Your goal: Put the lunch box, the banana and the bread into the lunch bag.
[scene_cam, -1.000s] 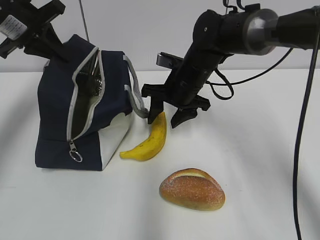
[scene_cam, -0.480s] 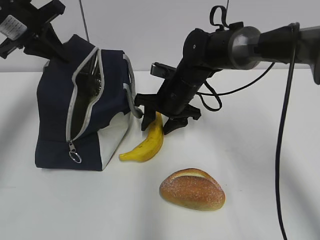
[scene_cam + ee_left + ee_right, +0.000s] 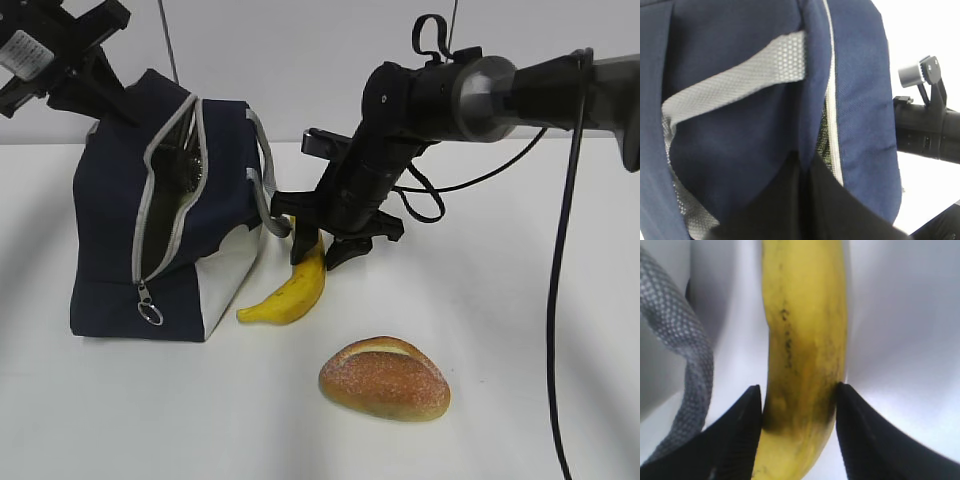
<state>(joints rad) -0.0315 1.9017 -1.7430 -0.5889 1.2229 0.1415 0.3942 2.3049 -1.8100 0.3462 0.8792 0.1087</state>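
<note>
The yellow banana (image 3: pixel 300 290) lies on the white table beside the lunch bag (image 3: pixel 110 220). My right gripper (image 3: pixel 316 256) is down over its far end. In the right wrist view both black fingers press the banana (image 3: pixel 805 340) from either side, so that gripper (image 3: pixel 799 391) is shut on it. The navy lunch bag stands with its zipper open. My left gripper (image 3: pixel 122 110) is shut on the fabric at the bag's top back edge (image 3: pixel 740 150). The bread (image 3: pixel 385 378) rests alone near the front. The lunch box is out of view.
A grey strap handle (image 3: pixel 695 370) of the bag hangs just left of the banana's held end. The zipper's ring pull (image 3: pixel 152 312) dangles at the bag's front corner. The right arm's black cable (image 3: pixel 556 300) hangs down at the right.
My right gripper came down and left over the banana's far end, and its fingers closed from wide apart onto the fruit. The left arm and bag stayed still.
</note>
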